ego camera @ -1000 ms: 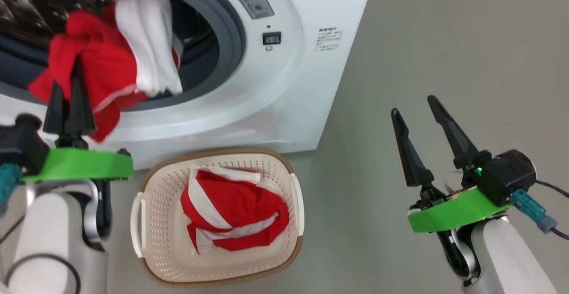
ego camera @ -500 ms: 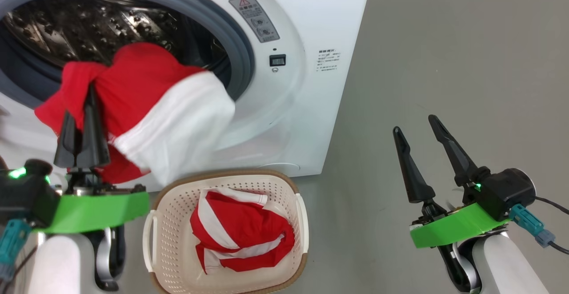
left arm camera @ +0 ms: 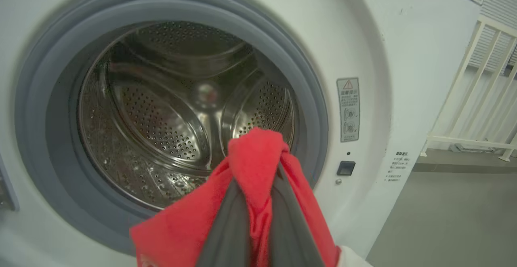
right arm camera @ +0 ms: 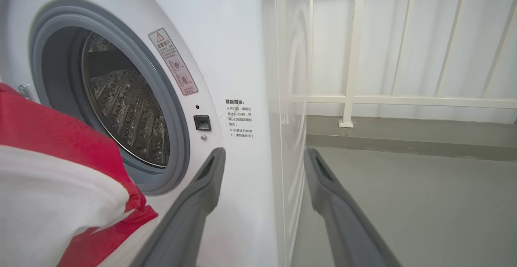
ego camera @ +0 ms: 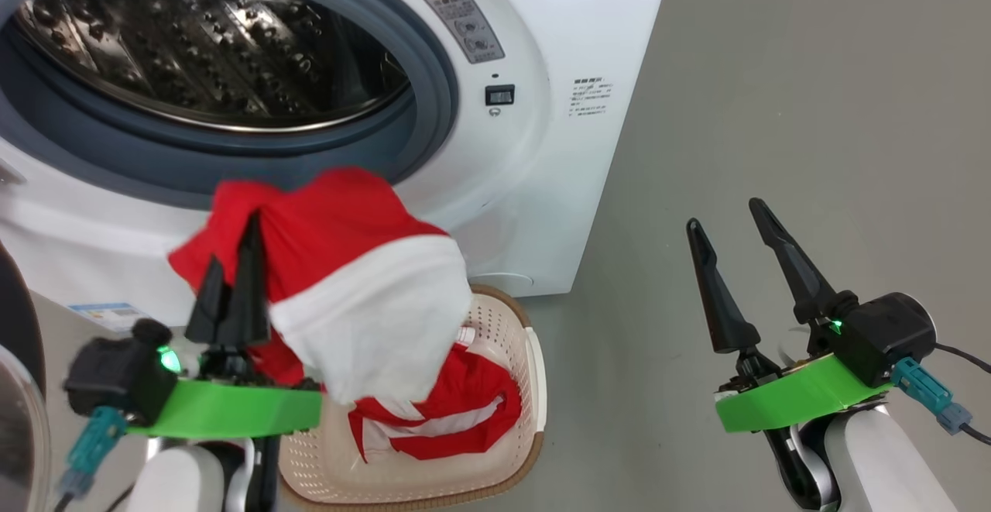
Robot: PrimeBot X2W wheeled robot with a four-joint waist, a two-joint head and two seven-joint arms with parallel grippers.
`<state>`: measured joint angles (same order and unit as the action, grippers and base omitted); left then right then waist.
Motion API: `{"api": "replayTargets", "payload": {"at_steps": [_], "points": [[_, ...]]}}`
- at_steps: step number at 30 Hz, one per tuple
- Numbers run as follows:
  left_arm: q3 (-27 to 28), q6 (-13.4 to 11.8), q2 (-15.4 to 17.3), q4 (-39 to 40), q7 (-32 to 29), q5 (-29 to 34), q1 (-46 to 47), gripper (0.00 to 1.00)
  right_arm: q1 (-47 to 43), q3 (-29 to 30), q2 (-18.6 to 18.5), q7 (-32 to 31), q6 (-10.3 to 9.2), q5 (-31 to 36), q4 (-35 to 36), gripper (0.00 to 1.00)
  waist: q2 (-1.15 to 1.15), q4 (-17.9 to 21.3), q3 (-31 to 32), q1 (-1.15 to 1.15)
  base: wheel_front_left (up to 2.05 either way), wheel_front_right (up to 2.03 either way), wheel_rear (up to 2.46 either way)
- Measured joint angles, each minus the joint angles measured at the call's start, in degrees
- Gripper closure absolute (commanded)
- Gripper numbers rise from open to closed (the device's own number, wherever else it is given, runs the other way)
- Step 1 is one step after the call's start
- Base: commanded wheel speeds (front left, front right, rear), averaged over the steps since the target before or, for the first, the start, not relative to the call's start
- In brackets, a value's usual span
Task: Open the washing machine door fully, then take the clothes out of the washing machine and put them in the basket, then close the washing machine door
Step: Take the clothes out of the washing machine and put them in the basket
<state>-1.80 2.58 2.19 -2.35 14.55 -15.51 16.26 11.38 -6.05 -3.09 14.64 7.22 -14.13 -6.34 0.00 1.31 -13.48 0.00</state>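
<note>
The washing machine [ego camera: 542,39] stands with its steel drum [ego camera: 209,47] bare inside the grey ring. The washing machine door [ego camera: 17,318] hangs open at the far left edge. My left gripper [ego camera: 236,241] is shut on a red and white garment [ego camera: 348,295], part of the clothes, held in front of the machine above the left side of the basket [ego camera: 536,388]. A second red striped garment [ego camera: 464,411] lies in the basket. In the left wrist view the fingers [left arm camera: 226,226] pinch red fabric [left arm camera: 254,162] before the drum [left arm camera: 169,113]. My right gripper [ego camera: 724,214] is open, holding nothing, over the floor to the right.
Grey floor [ego camera: 813,109] stretches to the right of the machine. A white railing [right arm camera: 351,57] stands behind the machine in the right wrist view. The held garment [right arm camera: 48,170] shows at the left there, between my open right fingers [right arm camera: 210,186] and the drum opening.
The left gripper has pulled the garment out of the drum and carried it to the right, over the basket. The head camera has shifted. The right arm has stayed put.
</note>
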Motion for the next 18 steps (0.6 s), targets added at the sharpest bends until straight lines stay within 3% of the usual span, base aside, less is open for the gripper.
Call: {"api": "replayTargets", "payload": {"at_steps": [18], "points": [[-1.9, 1.0, -0.3, -34.6, 0.0, -2.1, 8.4, 1.00, 1.3, -1.3, 0.0, 0.0, 0.00, 0.0, -0.2, 0.00, 0.00, 1.4, -5.5, 0.00, 0.00, 0.00, 0.00]]}}
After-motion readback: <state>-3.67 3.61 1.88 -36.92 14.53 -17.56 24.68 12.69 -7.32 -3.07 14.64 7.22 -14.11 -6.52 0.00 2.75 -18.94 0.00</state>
